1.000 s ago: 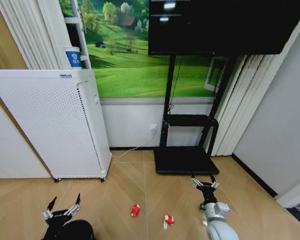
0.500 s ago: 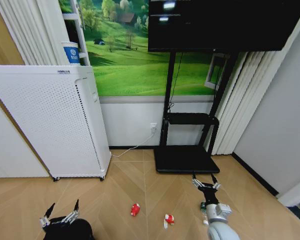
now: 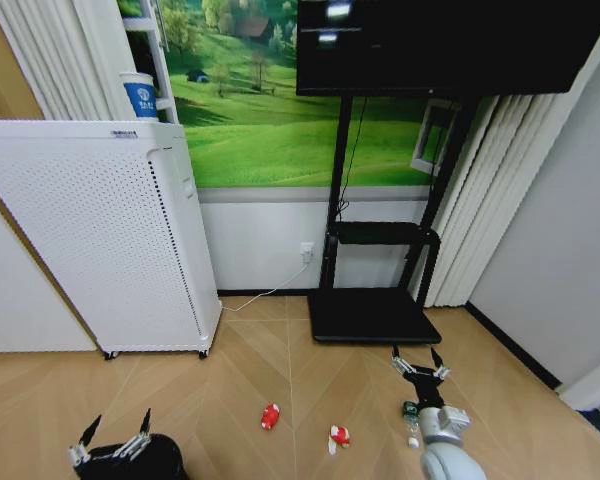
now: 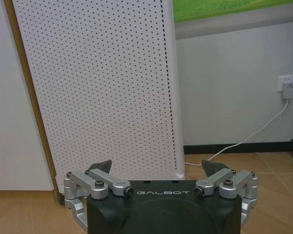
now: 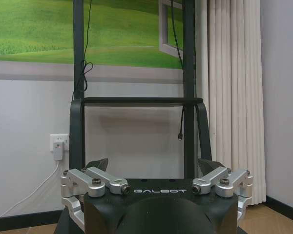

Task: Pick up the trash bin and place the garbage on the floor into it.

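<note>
Head view: the left gripper [image 3: 110, 440] is hanging low at seven o'clock, its fingers splayed wide and holding nothing; directly under it a dark rounded mass is showing, though whether that is the trash bin or the arm's own wrist cannot be told. The right gripper [image 3: 421, 366] is hovering at five o'clock, fingers likewise spread wide and empty; the small clear bottle with green label [image 3: 410, 414] is lying just beside its wrist, toward six o'clock. The red crumpled wrapper [image 3: 270, 418] is sitting at six o'clock, and the red-and-white scrap [image 3: 336, 438] is lying near it toward five o'clock; all three pieces are resting apart on the floor [image 3: 240, 370], whose light brown wood is running in a smooth herringbone. A tall white perforated appliance [image 3: 90, 240] is standing at ten o'clock; a black stand [image 3: 372, 315] is sitting at one o'clock.

Left wrist view: the left gripper [image 4: 157, 169] is facing the appliance's dotted white panel [image 4: 102, 78]; its metal fingers are standing wide apart.

Right wrist view: the right gripper [image 5: 153, 165] is pointing at the stand's slim black posts [image 5: 188, 87]; its fingers are wide, gripping nothing.

By my reading, the task is sitting at its opening step, nothing being collected yet; the next move is calling for the bin to be grasped by its rim before the light, crushable litter is picked.
</note>
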Controlling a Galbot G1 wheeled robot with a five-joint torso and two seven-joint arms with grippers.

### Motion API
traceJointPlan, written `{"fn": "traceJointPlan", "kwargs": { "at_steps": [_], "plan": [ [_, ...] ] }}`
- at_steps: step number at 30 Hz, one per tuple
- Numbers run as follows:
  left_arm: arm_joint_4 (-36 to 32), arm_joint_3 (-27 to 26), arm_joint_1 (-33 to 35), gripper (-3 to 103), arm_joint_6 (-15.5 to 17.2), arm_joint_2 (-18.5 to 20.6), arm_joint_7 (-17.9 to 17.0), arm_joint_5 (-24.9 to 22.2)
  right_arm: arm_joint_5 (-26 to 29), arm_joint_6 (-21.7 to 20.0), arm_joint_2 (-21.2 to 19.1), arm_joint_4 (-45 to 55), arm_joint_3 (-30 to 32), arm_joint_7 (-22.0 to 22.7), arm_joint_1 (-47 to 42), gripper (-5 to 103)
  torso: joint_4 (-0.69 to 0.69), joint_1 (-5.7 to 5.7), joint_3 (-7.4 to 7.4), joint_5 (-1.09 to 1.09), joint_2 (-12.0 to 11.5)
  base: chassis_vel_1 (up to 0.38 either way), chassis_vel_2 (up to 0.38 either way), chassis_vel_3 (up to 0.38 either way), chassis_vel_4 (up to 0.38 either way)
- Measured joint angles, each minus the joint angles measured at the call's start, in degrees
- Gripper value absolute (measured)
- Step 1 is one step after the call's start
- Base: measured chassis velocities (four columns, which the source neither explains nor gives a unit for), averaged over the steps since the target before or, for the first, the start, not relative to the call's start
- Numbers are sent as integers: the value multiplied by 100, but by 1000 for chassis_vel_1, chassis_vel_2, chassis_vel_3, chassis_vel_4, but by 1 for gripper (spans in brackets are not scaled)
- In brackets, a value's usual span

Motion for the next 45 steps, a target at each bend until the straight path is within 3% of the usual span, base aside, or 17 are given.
{"fn": "traceJointPlan", "kwargs": {
  "at_steps": [6,8,9,10,12,13,16,18,22,28,41,43,45],
  "plan": [
    [-345,-31,142,100,20,-45,-384,-102,13,0,9,8,59,1,-6,100,0,-33,-45,0,-78,0,0,0,0],
    [-669,-62,338,99,429,-55,-609,-224,20,9,34,-10,121,5,-13,100,-1,-38,-46,1,-84,0,0,0,0],
    [-669,-62,338,99,429,-55,-609,-224,20,9,34,-10,121,5,-13,100,-1,-38,-46,1,-84,0,0,0,0],
    [-767,-65,426,98,604,-56,-681,-378,27,12,40,-24,133,5,-7,100,-1,-38,-46,1,-83,0,0,0,0],
    [-900,-227,713,97,1434,-37,-918,-831,90,15,43,-86,150,11,59,100,1,-39,-43,1,-82,0,0,0,0],
    [-900,-227,713,97,1434,-37,-918,-831,90,15,43,-86,150,11,59,100,1,-39,-43,1,-82,0,0,0,0],
    [-551,-595,934,97,1979,45,-986,-1260,173,15,26,-176,164,30,179,100,2,-38,-36,-3,-74,0,0,0,0],
    [-460,-678,1028,97,2059,74,-967,-1485,204,15,13,-202,173,33,213,100,0,-37,-34,-2,-71,0,0,0,0],
    [-63,-873,1466,95,2160,75,-940,-2581,282,39,-38,-349,266,61,349,100,1,-32,-26,1,-58,0,0,0,0],
    [402,-902,1311,95,2115,78,-929,-2693,357,45,-58,-492,287,66,437,100,0,-28,-21,0,-48,0,0,0,0],
    [1014,-445,273,94,2672,238,-902,-2236,452,36,-103,-500,278,91,497,100,-1,-22,-10,1,-34,0,0,0,0],
    [1099,-389,233,90,2703,225,-920,-2151,494,29,-131,-494,304,96,505,100,-1,-21,-9,1,-33,0,0,0,0],
    [1273,-331,209,80,2647,212,-858,-2063,570,22,-194,-471,374,101,508,100,1,-21,-8,5,-29,0,0,0,0]
  ]
}}
